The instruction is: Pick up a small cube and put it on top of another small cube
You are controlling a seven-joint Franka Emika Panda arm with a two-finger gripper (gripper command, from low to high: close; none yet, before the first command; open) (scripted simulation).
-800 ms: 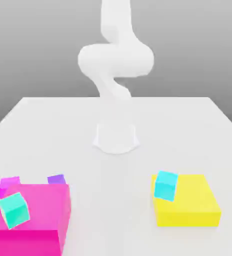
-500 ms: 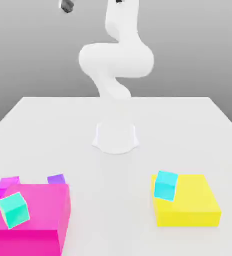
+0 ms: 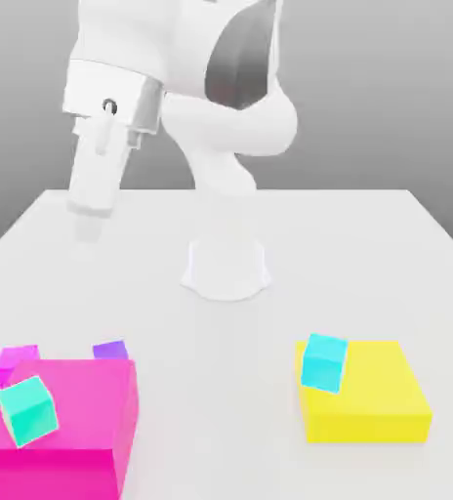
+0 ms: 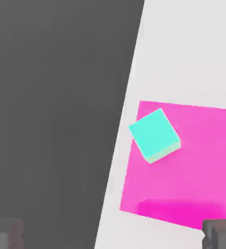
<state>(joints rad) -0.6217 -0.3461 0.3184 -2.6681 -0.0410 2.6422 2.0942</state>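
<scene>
No writing or labels can be read on anything here.

The violet cube (image 3: 110, 350) sits at the lower left of the exterior view, on the table (image 3: 367, 254), tucked just behind the far edge of the pink block (image 3: 69, 415). Only its top and a sliver of its front show over the block. It stands square and upright, with no long axis to speak of, its faces roughly in line with the block's edges. A magenta cube (image 3: 18, 359) sits further left along the same far edge, a clear gap between the two.

On the pink block rests a teal cube (image 3: 27, 410), turned at an angle to the block's sides — the hand view shows the same twist (image 4: 154, 135). At the lower right lies a flat yellow block (image 3: 367, 395), with a second teal cube (image 3: 324, 362) on its left edge, also slightly turned.

The claw (image 3: 90, 227) hangs in the upper left of the exterior view, well above the table and well apart from every cube. Its fingers stand wide apart — in the hand view the two dark fingertips (image 4: 5, 233) sit at opposite lower corners, with nothing between them. It holds nothing and touches nothing. The arm's white base (image 3: 226, 269) stands mid-table, behind the blocks.
</scene>
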